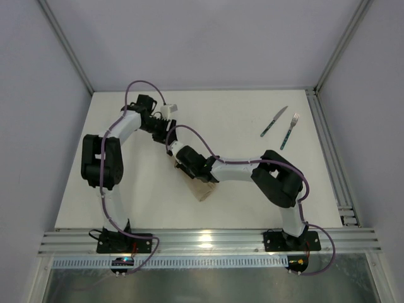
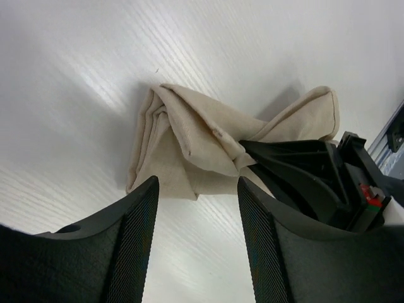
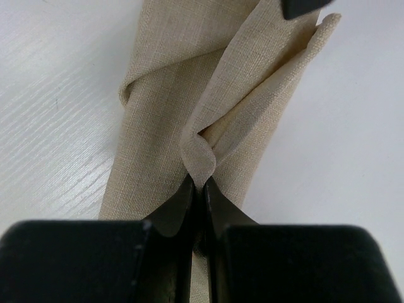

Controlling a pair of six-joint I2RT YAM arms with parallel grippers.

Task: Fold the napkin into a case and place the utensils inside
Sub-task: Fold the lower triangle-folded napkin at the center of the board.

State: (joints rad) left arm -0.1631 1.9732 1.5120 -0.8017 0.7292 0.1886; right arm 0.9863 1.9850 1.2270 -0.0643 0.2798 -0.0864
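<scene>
Down at the near edge, both arm bases sit on the aluminium rail [image 1: 208,240], and the right arm stretches left across the white table [image 1: 240,113]. From overhead its forearm covers most of the napkin [image 1: 202,189], and only a tan corner pokes out beneath it, mid-table.

The right wrist camera fills in the rest. The right gripper [image 3: 197,189] has its fingers pressed together, pinching a raised ridge of the cloth, which runs away from it as a long folded strip flat on the table.

From the left wrist camera, the left gripper [image 2: 197,189] is spread wide with nothing between its fingers, hovering just above the rumpled end of the napkin. The right gripper's black fingers show at the side, biting the fold. The overhead view hides that grip entirely.

Farther back, at the far right, the knife [image 1: 274,121] and fork [image 1: 289,130] lie side by side, not touching, well apart from the cloth. Neither wrist camera shows them.
</scene>
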